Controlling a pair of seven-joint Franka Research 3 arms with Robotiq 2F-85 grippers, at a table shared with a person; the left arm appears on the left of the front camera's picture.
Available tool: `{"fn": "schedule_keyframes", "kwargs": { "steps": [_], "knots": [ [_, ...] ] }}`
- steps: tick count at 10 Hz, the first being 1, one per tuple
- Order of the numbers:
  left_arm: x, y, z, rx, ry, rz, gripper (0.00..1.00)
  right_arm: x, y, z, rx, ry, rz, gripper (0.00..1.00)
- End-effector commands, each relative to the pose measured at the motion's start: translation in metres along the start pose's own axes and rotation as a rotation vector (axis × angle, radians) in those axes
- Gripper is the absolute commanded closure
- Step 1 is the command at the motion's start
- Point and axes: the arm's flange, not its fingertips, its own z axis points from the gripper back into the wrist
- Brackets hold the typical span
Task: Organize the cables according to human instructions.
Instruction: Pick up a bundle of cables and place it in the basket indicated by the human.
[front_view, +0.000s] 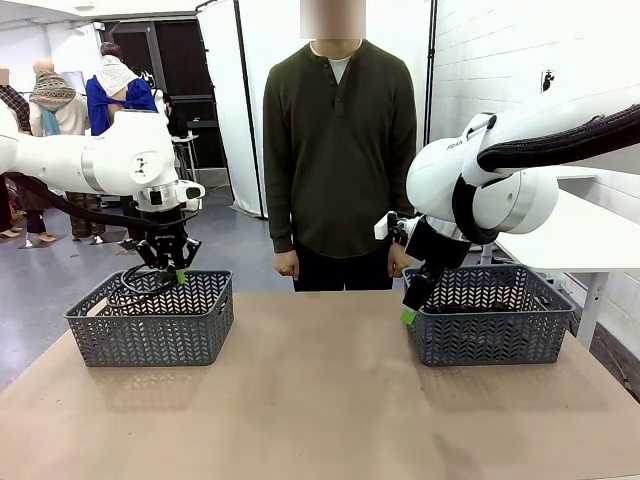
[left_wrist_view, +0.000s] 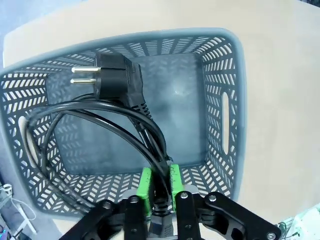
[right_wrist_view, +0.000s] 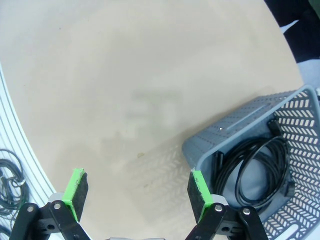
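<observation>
Left arm is over the left basket (front_view: 150, 320) right now, its gripper (front_view: 168, 272) just above the rim, and the wrist view leaves no doubt: the green pads (left_wrist_view: 145, 182) are pinched tight on a black cable (left_wrist_view: 105, 107). The cord runs up from between the fingers in a couple of loose loops that hang inside the grey basket (left_wrist_view: 220, 75), and its chunky plug (left_wrist_view: 112, 77) with two metal pins hangs in the air over it. From the front, the loops (front_view: 140, 285) dangle below the gripper, showing above the basket's near wall.

Over on the other side, the right gripper (front_view: 412, 305) hangs at the near left corner of the right basket (front_view: 490, 330), one green fingertip showing by the rim. Its own camera shows the fingers (right_wrist_view: 77, 187) spread wide, nothing between them, bare tan table (right_wrist_view: 150, 75) beneath. To one side in that view, the grey basket (right_wrist_view: 235, 125) holds another coiled black cable (right_wrist_view: 262, 170) lying on its floor; there may be more than one bundle in there, hard to tell from this angle.

The human (front_view: 340, 150) stands at the far edge of the table, between the two baskets, arms down, hands (front_view: 286, 264) by the hips.
</observation>
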Motion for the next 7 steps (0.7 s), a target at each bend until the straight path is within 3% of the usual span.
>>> {"fn": "schedule_keyframes", "kwargs": {
  "steps": [1, 4, 7],
  "knots": [
    [0.001, 0.006, -0.002, 0.018, -0.018, 0.026, 0.6, 0.0, -0.001, 0.0, -0.008, 0.004, 0.0, 0.0],
    [0.004, 0.008, -0.003, 0.021, -0.036, 0.059, 0.01, 0.0, -0.001, 0.0, -0.008, 0.004, 0.0, 0.0],
    [0.005, 0.006, 0.006, 0.032, -0.044, 0.057, 0.0, 0.0, -0.001, 0.0, -0.008, 0.004, 0.0, 0.0]
  ]
}}
